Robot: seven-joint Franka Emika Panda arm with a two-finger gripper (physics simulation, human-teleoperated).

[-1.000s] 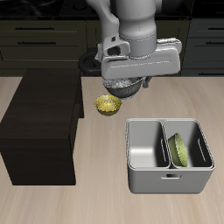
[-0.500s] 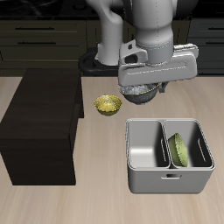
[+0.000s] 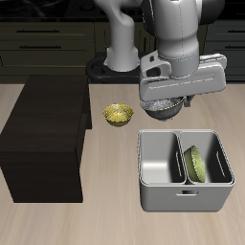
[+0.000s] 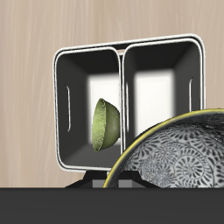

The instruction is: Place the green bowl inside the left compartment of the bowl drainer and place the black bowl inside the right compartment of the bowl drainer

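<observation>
The black bowl (image 3: 163,104), silvery and speckled, hangs above the table just behind the bowl drainer (image 3: 144,174), with my gripper (image 3: 166,97) shut on its rim. In the wrist view this bowl (image 4: 179,163) fills the foreground, with the drainer (image 4: 122,52) beyond it. The green bowl (image 3: 197,164) stands on its edge inside one compartment of the drainer, leaning on the middle wall (image 4: 105,123). The other compartment holds nothing. My fingertips are hidden behind the gripper body and the bowl.
A golden-yellow bowl (image 3: 117,115) sits on the table behind the drainer, beside a large dark box (image 3: 43,134). Dark cabinets run along the back behind the robot's base.
My arm has carried the black bowl away from the golden bowl, sideways and slightly toward the drainer. The green bowl and the drainer have not moved.
</observation>
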